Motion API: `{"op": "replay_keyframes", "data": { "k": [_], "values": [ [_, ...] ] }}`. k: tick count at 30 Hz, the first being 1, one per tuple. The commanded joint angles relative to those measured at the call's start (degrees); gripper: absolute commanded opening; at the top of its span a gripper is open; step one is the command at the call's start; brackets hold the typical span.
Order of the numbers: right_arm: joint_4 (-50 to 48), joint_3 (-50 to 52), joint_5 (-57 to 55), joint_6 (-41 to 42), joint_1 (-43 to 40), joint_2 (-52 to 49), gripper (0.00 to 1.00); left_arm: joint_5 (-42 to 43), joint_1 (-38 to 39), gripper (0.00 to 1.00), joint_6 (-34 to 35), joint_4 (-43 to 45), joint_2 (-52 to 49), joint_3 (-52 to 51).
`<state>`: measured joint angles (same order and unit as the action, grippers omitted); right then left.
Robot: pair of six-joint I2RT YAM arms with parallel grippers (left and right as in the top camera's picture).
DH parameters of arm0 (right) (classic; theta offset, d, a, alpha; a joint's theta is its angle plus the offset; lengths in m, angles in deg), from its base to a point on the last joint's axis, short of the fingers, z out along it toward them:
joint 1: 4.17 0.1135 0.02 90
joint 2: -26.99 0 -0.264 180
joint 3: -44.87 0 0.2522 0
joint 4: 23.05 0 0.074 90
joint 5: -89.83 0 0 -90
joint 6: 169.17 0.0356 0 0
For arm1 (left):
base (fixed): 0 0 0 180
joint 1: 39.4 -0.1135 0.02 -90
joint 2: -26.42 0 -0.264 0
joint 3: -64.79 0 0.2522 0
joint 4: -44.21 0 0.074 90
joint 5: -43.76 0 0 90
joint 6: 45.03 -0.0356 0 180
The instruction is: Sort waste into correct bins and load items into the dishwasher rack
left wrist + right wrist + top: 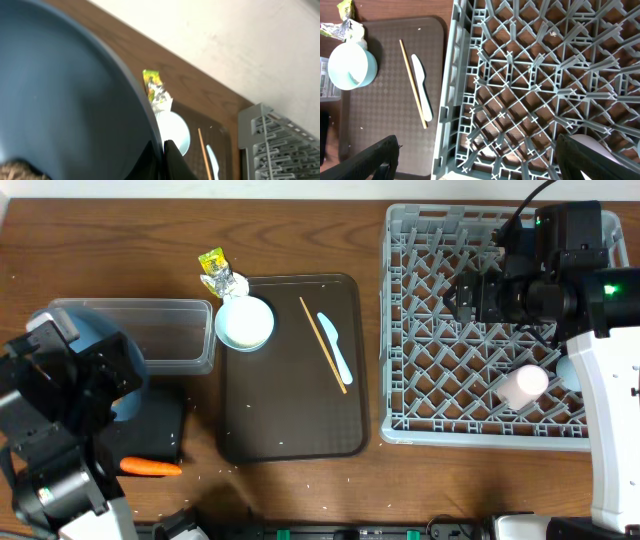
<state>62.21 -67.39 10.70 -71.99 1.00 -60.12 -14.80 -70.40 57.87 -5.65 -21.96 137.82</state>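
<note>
Currently the left gripper (161,152) has its jaws pinched shut on the rim of the large round blue plate (65,100), held tilted. A brown lumpy food piece (17,171) seems to sit on the plate, well away from the grip, and is probably still to be tipped out.

Close under that grip are the clear plastic tub (165,330) and the shallow black tray (160,430). I see no waste in either. The orange carrot (150,468) lies on the table beside the tray.

Ahead of these jaws, all untouched:
- crumpled yellow-green wrapper (152,82)
- white bowl (175,131)
- pale-blue knife (335,348) on the dark brown serving tray (290,420)

The right gripper (477,150) is spread wide and empty over the grey pegged dishwasher rack (530,75). The small pink cup (525,383) lies in the rack by one fingertip, and what I take for the light-blue cup (567,370) is just past it.

My read: the cups are loaded. The plate, bowl, knife and all the waste remain.
</note>
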Motion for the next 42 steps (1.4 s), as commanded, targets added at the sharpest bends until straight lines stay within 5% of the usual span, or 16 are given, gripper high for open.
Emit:
{"op": "replay_keyframes", "data": {
  "k": [1, 14, 20, 27, 34, 42],
  "values": [
    [-0.1, 0.0, 0.0, 0.0, 0.5, -0.2, 0.93, 1.4, -0.9, 0.06, 1.0, 0.0, 2.3, -0.9],
    [0.1, 0.0, -0.2, -0.6, 0.5, -0.2, 0.93, 18.9, -9.1, 0.06, 6.2, 12.2, 7.6, -11.0],
    [0.3, 0.0, -0.1, -0.6, 0.5, -0.2, 0.93, 9.9, -9.1, 0.06, 0.0, 10.8, 7.7, -11.7],
    [0.3, 0.0, -0.2, -0.6, 0.5, -0.2, 0.94, 19.5, -9.8, 0.06, 2.7, 17.1, 10.3, -10.5],
    [0.2, 0.0, -0.2, -0.6, 0.5, -0.2, 0.94, 3.4, -9.9, 0.06, 2.0, 7.4, 14.7, -12.5],
    [0.0, 0.0, -0.2, -0.6, 0.5, -0.2, 0.95, 17.6, -9.8, 0.06, 5.1, 23.6, 14.8, -14.3]
  ]
}}
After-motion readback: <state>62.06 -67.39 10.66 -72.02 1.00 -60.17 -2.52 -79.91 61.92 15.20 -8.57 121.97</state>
